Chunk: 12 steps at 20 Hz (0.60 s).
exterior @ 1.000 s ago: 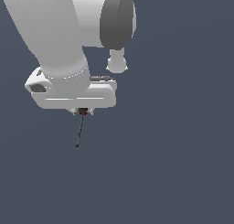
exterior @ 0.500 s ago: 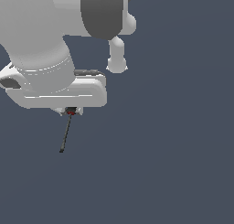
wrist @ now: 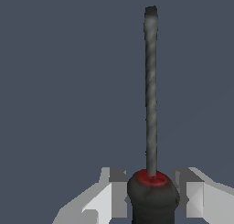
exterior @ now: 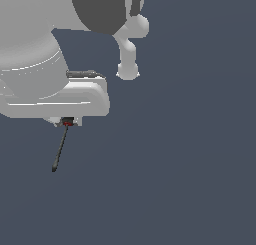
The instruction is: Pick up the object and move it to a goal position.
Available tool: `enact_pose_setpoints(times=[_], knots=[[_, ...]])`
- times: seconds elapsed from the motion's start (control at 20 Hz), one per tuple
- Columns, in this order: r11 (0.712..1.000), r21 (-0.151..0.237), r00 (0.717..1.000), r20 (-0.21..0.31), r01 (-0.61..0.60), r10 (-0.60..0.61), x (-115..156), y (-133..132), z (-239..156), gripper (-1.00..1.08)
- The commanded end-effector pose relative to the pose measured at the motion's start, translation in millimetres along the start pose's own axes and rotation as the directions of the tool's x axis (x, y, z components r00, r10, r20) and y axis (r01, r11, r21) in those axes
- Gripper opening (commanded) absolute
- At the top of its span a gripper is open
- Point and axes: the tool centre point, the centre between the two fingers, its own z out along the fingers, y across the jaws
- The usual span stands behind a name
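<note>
The object is a screwdriver, a very thin dark grey rod point(exterior: 59, 150) with a red collar and a thick dark handle. It hangs below my white gripper point(exterior: 66, 123) in the exterior view, tip slanting down toward that view's left. In the wrist view the rod point(wrist: 151, 90) runs straight away from the camera, its red collar point(wrist: 152, 178) and dark handle sitting between my two fingers point(wrist: 112, 195). The gripper point(wrist: 153, 198) is shut on the object's handle end and holds it in the air.
The large white arm point(exterior: 45, 44) fills the upper part of the exterior view's left. A small white peg-like shape point(exterior: 128, 64) hangs beside it. The background is plain dark blue-grey.
The gripper, still holding the object, has moved toward the exterior view's left and closer to the camera, so the arm looks larger now. The rod keeps its slant.
</note>
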Motion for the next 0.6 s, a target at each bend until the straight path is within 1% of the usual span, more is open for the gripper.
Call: enact_pose_setpoints(times=[0.0,0.55], knots=[[1.000,0.000,1.000,-0.001,0.000,0.000,2.2,2.0,-3.6,-1.00],[1.000,0.000,1.000,-0.001,0.000,0.000,6.2,5.3,-8.6,-1.00]])
